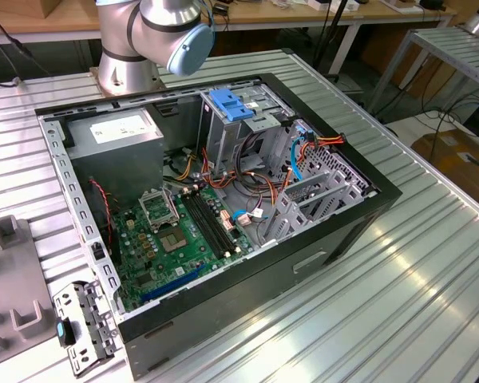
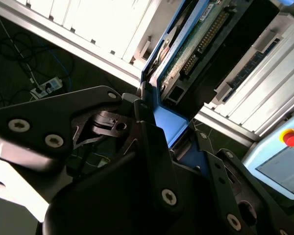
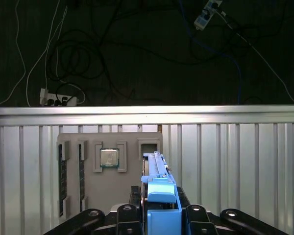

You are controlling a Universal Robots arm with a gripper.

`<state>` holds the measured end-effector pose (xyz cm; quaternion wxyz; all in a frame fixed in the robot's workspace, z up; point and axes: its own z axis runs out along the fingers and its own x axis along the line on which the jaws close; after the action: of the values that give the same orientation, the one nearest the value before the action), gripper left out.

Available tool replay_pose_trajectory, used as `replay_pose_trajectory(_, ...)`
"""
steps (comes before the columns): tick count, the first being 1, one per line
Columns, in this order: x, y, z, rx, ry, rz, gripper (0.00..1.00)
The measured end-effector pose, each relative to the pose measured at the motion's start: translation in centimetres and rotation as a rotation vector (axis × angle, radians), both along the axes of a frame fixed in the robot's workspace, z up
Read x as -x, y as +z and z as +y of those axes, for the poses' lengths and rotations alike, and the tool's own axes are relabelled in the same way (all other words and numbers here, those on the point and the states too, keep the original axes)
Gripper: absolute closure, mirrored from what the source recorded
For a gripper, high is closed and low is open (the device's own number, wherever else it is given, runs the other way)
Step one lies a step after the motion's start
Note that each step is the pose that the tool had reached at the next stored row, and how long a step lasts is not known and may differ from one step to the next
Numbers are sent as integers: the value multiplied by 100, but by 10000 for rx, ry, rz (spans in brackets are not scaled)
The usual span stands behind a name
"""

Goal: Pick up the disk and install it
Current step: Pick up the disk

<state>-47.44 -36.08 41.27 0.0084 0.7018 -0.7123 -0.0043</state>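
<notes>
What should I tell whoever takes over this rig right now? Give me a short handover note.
Pincer: shut on the disk, clamping its blue bracket end.
Disk: held edge-on over the grey holder tray on the ribbed table, near the tray's processor chip.
Done: disk grasped; whether it is fully clear of the tray cannot be told.
Left: the install. The disk is not yet in the open computer case, where the upright drive cage stands.
</notes>
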Motion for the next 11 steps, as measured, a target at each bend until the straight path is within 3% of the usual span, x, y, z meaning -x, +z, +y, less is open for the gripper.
replay_pose_trajectory(11,0,29,0,0,0,1,63)
